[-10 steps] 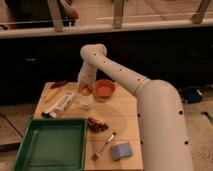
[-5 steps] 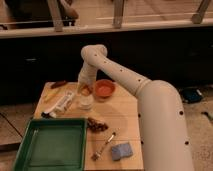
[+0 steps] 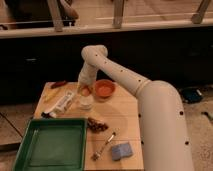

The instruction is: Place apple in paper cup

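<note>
My gripper [image 3: 85, 89] hangs at the back of the wooden table [image 3: 125, 120], at the end of the white arm that reaches in from the right. It is shut on the apple [image 3: 86, 91], a small orange-red fruit held between the fingers. The paper cup [image 3: 86, 103], short and white, stands upright directly below the apple, a small gap beneath it. The gripper is just left of the wide orange bowl [image 3: 105, 89].
A green tray [image 3: 50, 145] fills the front left. A dark red-brown lump [image 3: 96, 125], a brush [image 3: 104, 145] and a blue sponge [image 3: 121, 150] lie in front. A white packet [image 3: 61, 103] and a red item [image 3: 57, 84] lie left of the cup.
</note>
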Tool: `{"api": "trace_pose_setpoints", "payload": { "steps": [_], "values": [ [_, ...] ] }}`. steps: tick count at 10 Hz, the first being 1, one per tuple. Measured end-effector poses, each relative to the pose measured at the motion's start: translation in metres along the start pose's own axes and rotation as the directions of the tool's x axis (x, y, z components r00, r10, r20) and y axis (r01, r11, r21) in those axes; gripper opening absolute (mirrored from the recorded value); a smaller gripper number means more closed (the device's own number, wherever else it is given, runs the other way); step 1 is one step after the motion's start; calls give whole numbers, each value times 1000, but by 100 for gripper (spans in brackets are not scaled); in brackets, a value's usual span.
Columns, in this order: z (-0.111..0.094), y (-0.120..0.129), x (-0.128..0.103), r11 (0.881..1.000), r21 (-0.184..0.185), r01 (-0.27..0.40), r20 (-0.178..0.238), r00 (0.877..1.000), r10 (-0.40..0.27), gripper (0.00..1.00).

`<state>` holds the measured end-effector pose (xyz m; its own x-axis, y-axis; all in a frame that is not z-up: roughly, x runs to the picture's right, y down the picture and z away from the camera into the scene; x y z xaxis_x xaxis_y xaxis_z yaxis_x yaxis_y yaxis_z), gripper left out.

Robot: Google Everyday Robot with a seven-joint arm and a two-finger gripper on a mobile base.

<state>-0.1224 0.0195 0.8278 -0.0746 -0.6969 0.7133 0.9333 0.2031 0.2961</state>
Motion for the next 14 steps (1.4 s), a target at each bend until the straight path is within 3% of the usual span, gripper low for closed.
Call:
{"api": "trace_pose_setpoints", "payload": {
  "steps": [14],
  "values": [
    [3, -1, 0, 1000, 23, 8, 10, 1000, -8, 31]
  ]
}}
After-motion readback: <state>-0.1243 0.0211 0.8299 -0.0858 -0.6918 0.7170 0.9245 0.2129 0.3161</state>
